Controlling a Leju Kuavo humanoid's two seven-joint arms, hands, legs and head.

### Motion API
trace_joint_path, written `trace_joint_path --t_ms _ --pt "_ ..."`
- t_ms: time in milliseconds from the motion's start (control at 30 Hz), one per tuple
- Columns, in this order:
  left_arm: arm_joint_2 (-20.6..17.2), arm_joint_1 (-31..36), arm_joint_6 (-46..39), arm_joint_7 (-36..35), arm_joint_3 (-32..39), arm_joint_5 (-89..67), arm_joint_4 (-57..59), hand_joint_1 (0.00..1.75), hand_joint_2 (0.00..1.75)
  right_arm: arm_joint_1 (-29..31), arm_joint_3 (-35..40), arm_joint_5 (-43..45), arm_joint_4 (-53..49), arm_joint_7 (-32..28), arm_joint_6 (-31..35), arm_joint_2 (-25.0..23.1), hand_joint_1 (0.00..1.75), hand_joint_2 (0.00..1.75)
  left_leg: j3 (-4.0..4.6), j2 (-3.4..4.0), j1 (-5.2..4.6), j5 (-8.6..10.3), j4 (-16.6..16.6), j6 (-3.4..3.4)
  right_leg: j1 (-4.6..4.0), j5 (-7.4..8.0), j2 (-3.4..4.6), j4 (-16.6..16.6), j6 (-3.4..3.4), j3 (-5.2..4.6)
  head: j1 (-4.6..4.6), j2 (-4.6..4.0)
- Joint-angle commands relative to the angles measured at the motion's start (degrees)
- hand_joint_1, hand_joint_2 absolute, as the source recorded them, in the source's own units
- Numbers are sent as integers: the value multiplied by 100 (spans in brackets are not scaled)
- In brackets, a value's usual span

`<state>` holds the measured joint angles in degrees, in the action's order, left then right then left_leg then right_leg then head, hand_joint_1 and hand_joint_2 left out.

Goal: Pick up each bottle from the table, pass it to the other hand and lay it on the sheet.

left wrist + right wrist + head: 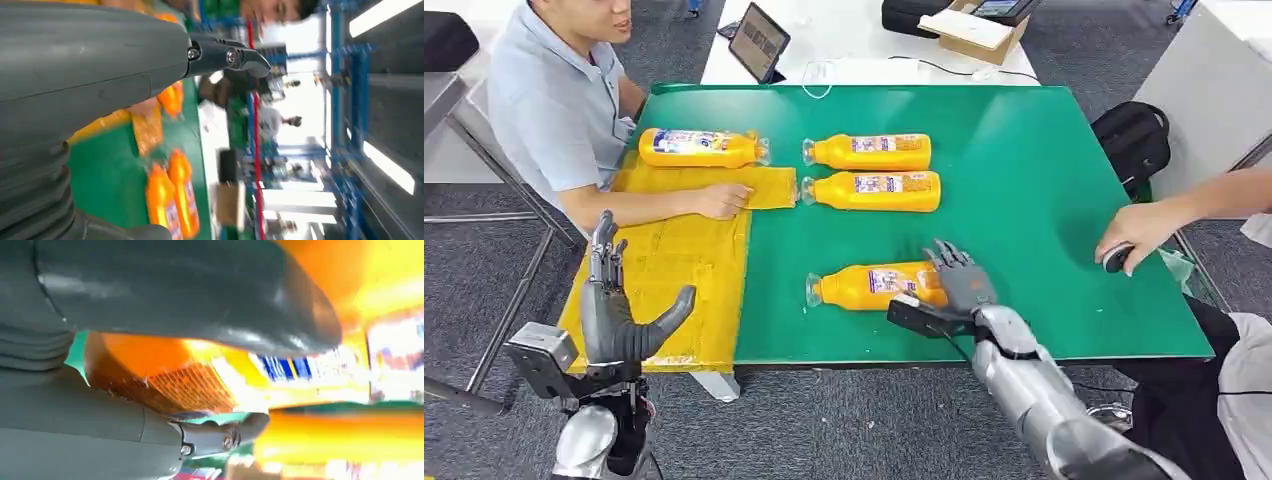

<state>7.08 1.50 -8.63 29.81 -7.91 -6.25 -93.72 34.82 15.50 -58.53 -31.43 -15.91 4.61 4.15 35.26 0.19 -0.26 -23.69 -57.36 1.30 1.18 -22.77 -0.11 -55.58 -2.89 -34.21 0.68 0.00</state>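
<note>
At your right hand [964, 283], fingers [948, 257] spread over the nearest bottle [874, 285], neck toward nine o'clock; left hand [619, 300] waits open.

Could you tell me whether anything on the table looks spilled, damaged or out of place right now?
Nothing looks spilled or damaged. All four orange bottles lie on their sides, and one bottle already rests at the far end of the yellow sheet. A person's hand lies on the sheet, where bottles must go. The right hand is at the nearest bottle.
</note>
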Motion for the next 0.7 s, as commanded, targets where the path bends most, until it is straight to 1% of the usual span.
trace_joint_path --t_ms 33,167,267,300,400,500,600,667,700 --pt "-242 234 17 98 -198 87 348 0 175 517 591 3 1326 -168 -461 154 33 175 -42 -16 5 -2 11 -8 -5 -5 -13 11 10 44 -2 0" --pt "-244 224 17 98 -199 87 332 0 175 511 595 2 1320 -157 -454 138 33 175 -42 -14 6 0 5 -7 -6 -1 -4 8 8 47 -2 0" --pt "-244 224 17 98 -199 87 332 0 175 511 595 2 1320 -157 -454 138 33 175 -49 -26 10 2 6 -11 -11 -4 -16 11 14 58 -4 0" --pt "-244 224 17 98 -199 87 332 0 175 511 595 2 1320 -157 -454 138 0 175 -49 -24 9 6 7 -7 -9 -3 -15 12 10 58 -4 0" --pt "-265 145 -37 112 -189 84 164 0 175 450 568 144 1183 -256 -104 122 0 175 -51 -17 9 3 6 -6 -9 -3 -7 10 9 60 -4 0" --pt "-276 103 -69 141 -192 56 65 0 175 442 580 206 1094 -371 37 154 0 175 -49 -18 9 2 4 -7 -9 -2 -9 9 8 62 -4 0" --pt "-283 86 -87 150 -204 41 2 0 175 477 621 230 1065 -409 -20 184 0 175 -44 -15 8 1 2 -7 -8 -2 -5 5 8 55 -4 0" --pt "-290 106 -92 154 -216 34 32 0 175 433 677 249 1028 -546 5 201 0 175 -46 -14 12 -5 -2 -13 -13 -8 -4 2 17 58 -2 0" --pt "-298 114 -74 160 -229 37 54 0 175 404 710 272 1008 -670 23 203 0 175 -41 -16 7 3 3 -7 -8 -1 -6 6 8 52 -4 0"
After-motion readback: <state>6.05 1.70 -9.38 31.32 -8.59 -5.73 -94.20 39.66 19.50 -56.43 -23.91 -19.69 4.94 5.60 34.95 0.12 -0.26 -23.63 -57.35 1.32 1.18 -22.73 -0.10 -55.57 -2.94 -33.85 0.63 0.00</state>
